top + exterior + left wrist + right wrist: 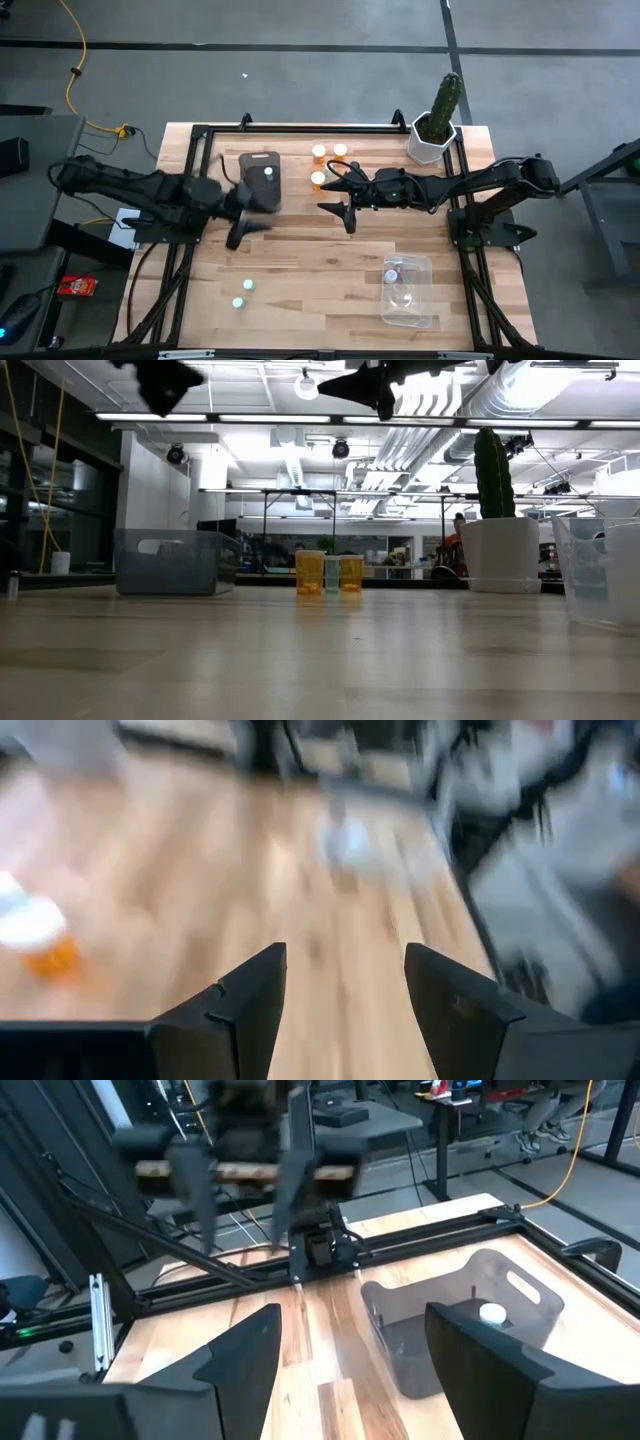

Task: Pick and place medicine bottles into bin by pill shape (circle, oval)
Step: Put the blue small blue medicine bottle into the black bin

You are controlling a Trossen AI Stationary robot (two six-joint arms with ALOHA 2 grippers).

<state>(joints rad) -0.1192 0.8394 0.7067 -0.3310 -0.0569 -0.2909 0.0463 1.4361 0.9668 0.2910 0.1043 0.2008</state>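
Observation:
Three orange medicine bottles (pixel 319 152) with white caps stand at the table's far middle, also in the low view (pixel 310 572). Two teal-topped bottles (pixel 243 293) stand near the front left. A dark grey bin (pixel 262 180) holds one white-capped bottle (pixel 492 1314). A clear bin (pixel 408 290) at the front right holds another bottle (pixel 393 270). My left gripper (pixel 250 220) hangs open and blurred, high by the grey bin's near side (pixel 345 980). My right gripper (pixel 335 205) is open, high over the table's middle, pointing toward the grey bin (pixel 350 1350).
A tall green cactus in a white pot (pixel 436 125) stands at the far right corner. A black frame rail (pixel 300 127) runs round the table top. Bare wood (pixel 320 260) lies between the two bins.

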